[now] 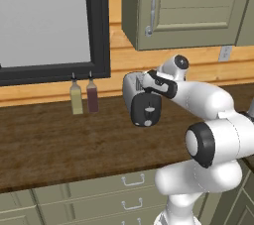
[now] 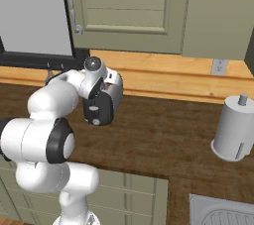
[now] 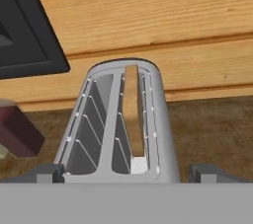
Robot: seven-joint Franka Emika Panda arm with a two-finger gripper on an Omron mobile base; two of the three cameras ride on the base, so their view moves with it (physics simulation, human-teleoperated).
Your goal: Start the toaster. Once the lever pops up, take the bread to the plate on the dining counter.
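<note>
The white-silver toaster (image 1: 131, 89) stands on the brown wooden counter (image 1: 59, 140) against the wall, its black end panel (image 1: 146, 111) facing the room. Small light marks show on that panel, and I cannot tell which is the lever. In the hand view I look down on the toaster (image 3: 163, 134), where the tan bread (image 3: 131, 114) stands on edge in the right slot. My gripper (image 3: 128, 172) hovers just above the toaster's near end, open, with a fingertip on each side and nothing held. The plate and the dining counter are out of view.
Two slim bottles, one yellowish (image 1: 76, 98) and one dark red (image 1: 92, 96), stand left of the toaster under a black-framed window (image 1: 99, 26). A cabinet (image 1: 188, 6) hangs above. To the right are a paper towel roll (image 2: 233, 130) and a sink corner (image 2: 223, 211).
</note>
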